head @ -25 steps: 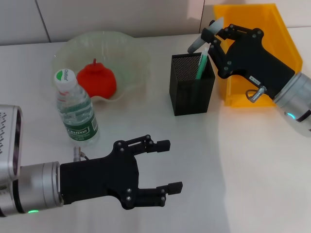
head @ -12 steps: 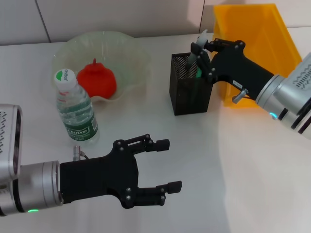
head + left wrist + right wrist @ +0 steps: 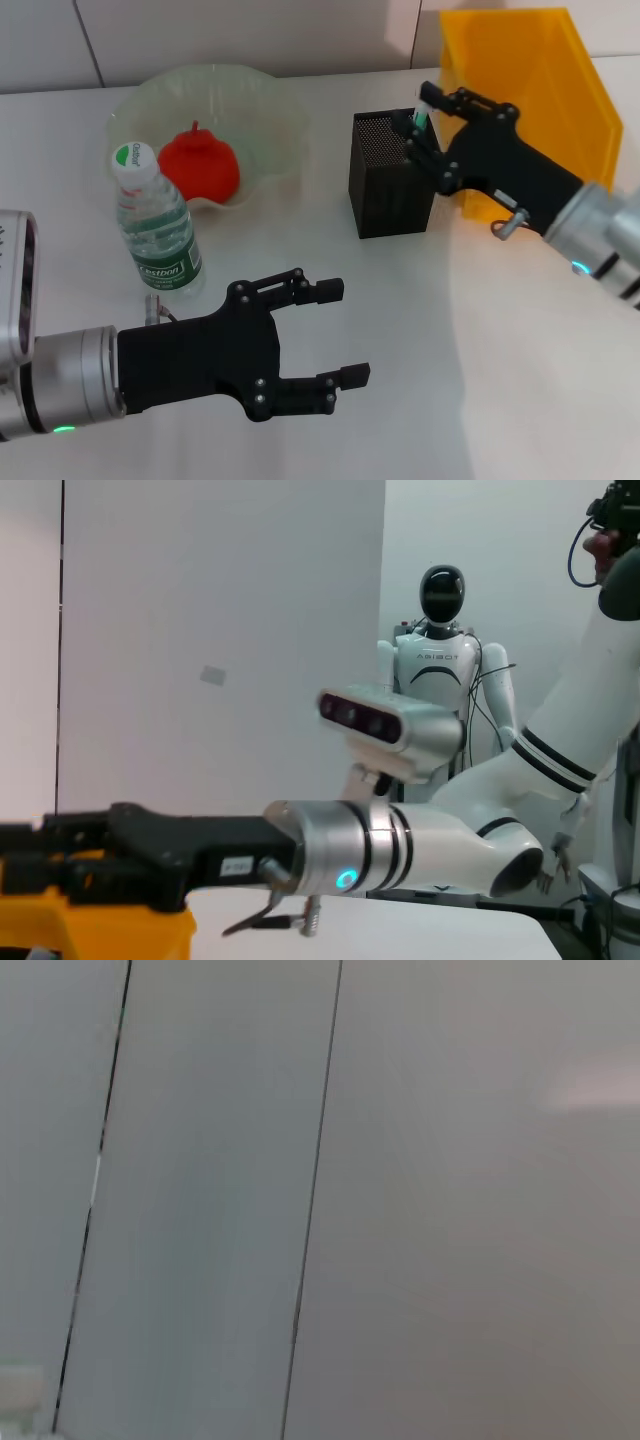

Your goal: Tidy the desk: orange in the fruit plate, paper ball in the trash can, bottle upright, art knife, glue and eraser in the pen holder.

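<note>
The orange (image 3: 198, 165) lies in the fruit plate (image 3: 262, 92) at the back left. The bottle (image 3: 155, 225) stands upright in front of the plate. My left gripper (image 3: 345, 332) is open and empty, well above the table in front, right of the bottle. My right gripper (image 3: 422, 128) is at the right rim of the pen holder (image 3: 388, 195), in front of the trash can (image 3: 520, 70). A green stick with a white top (image 3: 424, 108) stands in the holder beside it. The grey item it carried, the paper ball and the eraser are not visible.
The table's back edge meets the wall behind the plate. The left wrist view shows my right arm (image 3: 400, 845) over the yellow bin (image 3: 100, 925) and a humanoid robot (image 3: 440, 650) far behind. The right wrist view shows only a grey wall.
My right gripper came almost straight down to the pen holder's rim; the grey item seen in it earlier no longer shows. The left gripper barely moved.
</note>
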Available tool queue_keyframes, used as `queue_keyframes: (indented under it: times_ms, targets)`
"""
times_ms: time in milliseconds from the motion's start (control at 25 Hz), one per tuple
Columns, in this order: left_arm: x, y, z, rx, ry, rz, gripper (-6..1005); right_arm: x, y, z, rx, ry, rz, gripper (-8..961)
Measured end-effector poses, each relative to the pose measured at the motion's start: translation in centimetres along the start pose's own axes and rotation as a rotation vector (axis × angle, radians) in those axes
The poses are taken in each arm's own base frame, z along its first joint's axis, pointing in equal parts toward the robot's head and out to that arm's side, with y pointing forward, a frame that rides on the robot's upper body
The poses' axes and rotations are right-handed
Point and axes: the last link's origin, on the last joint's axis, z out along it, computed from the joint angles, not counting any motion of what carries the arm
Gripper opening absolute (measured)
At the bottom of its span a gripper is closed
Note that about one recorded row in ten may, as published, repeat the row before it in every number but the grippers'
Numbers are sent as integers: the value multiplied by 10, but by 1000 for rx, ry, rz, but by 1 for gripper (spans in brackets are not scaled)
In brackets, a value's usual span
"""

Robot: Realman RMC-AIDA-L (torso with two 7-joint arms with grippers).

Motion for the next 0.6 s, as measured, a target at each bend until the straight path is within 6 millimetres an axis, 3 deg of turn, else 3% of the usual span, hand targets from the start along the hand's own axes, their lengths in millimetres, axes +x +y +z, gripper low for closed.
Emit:
queue_keyframes:
  times_ms: [40,160,320,440,600]
  targets:
    - [0,0,0,0,0,0,814,-2,0,-5,7,-22,4,199]
    - [1,-2,-1,9,3,2,814,-13,-5,-23,15,-106,55,332]
    - [3,-7,-6,40,13,5,814,-25,-13,-44,-123,-95,195,549]
    - [4,-10,-11,58,12,2,814,-28,-3,-62,-286,-26,259,670]
    - [4,-15,-20,90,10,-1,814,-26,15,-89,-458,59,203,783]
